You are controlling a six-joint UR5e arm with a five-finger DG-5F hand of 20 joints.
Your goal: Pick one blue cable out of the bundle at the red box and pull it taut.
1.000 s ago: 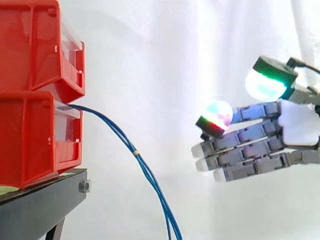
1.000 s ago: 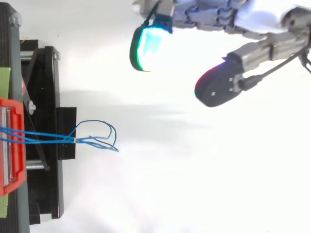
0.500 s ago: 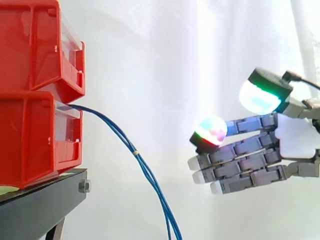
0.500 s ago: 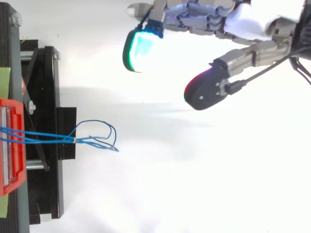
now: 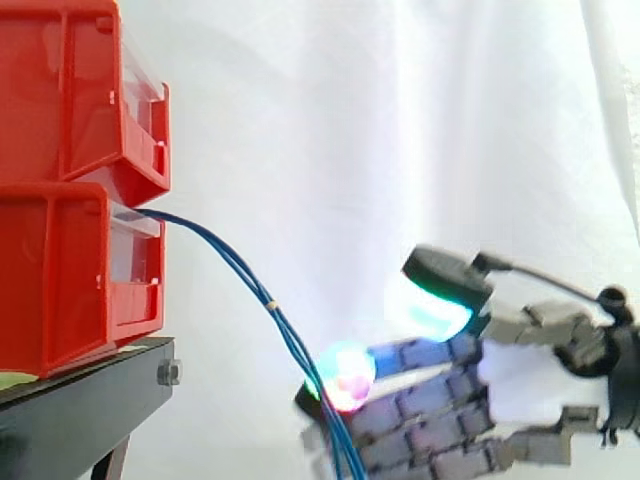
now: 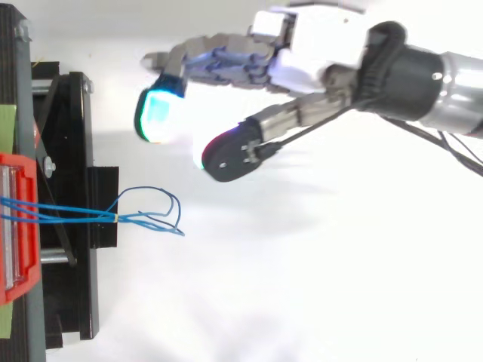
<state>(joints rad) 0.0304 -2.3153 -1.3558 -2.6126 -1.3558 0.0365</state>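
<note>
Two red bins (image 5: 60,260) stacked; blue cables (image 5: 270,303) hang from lower; hand (image 6: 317,45) near, fingers (image 6: 226,60) spread (holding nothing).

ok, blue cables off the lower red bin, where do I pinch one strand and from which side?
Below the pale tie, where the blue cables splay. In the top view one strand bows out toward the open hand, clear of the rest. I'd come in from that side and pinch it there; above the tie they run close together.
</note>
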